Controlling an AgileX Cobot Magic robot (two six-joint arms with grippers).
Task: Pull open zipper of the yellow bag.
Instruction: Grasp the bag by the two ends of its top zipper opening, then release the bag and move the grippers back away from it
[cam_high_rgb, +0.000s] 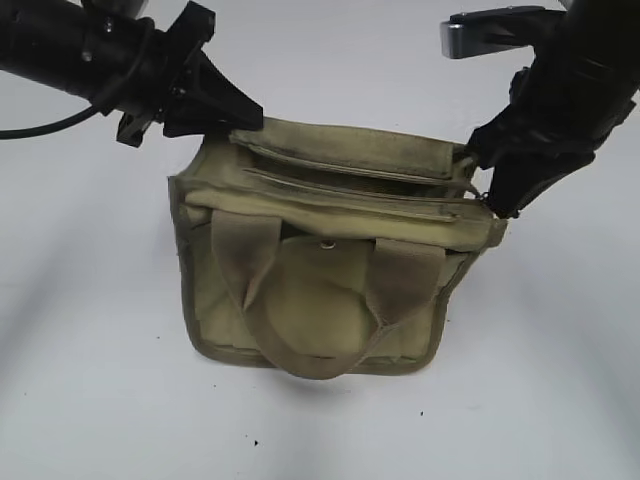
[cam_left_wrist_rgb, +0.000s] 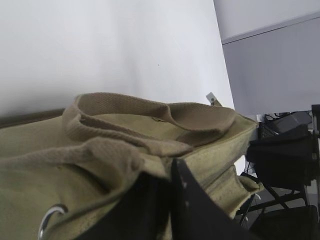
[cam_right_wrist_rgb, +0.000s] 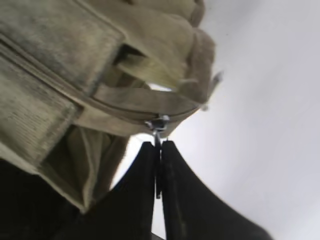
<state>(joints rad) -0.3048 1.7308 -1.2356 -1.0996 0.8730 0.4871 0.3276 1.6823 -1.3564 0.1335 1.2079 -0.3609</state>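
Zipper first: it runs along the top of the yellow bag, long axis left to right in the exterior view, dipping slightly toward the right end. Two parallel zipper lines show on the bag's top, one behind the other. At the right end sits the silver pull tab, and the right gripper has it, fingers pressed together with the tab pinched between their tips (the wrist view shows the metal disappearing into that seam). The tab hangs off the bag's right top corner, pointing away from the bag toward the gripper.

Over on the other end, the left gripper is clamped nearly closed on the fabric at the bag's rear left top corner; its wrist view shows the black fingers buried against olive cloth, so exactly how much fabric is caught I cannot tell.

Count: one bag, two webbing handles, one round metal snap on the front flap between them, two arms.

Bag stands upright on the white desk, about mid-desk, front face toward the exterior camera, one handle looped forward and drooping past the bottom edge. A few dark specks dot the desk near its front edge.
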